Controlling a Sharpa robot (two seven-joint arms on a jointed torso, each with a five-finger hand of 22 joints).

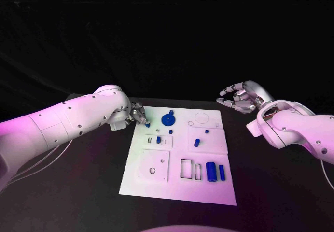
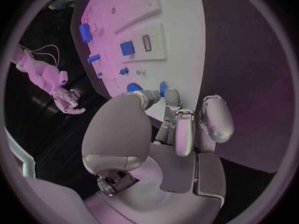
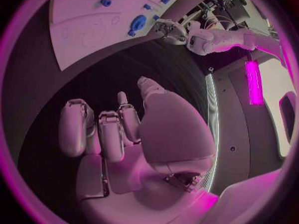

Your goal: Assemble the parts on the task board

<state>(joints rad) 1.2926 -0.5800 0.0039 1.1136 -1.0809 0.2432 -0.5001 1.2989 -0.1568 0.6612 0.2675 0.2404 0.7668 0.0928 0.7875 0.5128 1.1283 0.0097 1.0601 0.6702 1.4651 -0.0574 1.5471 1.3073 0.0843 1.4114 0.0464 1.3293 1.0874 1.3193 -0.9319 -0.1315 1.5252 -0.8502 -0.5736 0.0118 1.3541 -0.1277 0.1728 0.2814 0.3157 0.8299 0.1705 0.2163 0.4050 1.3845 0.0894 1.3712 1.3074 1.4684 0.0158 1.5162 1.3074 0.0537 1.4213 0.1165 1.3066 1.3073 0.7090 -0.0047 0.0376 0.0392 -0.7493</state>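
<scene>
I am looking at the black table (image 1: pixel 278 193), which is filling the lower half of the head frame and running out past the left, right and bottom edges. Its far edge is crossing the frame a little above the middle, and beyond it a dark background (image 1: pixel 167 38) is taking up the whole top. In the left wrist frame the same tabletop (image 2: pixel 249 59) is showing at the right, and in the right wrist frame it (image 3: pixel 124 69) is curving across the upper middle.
</scene>
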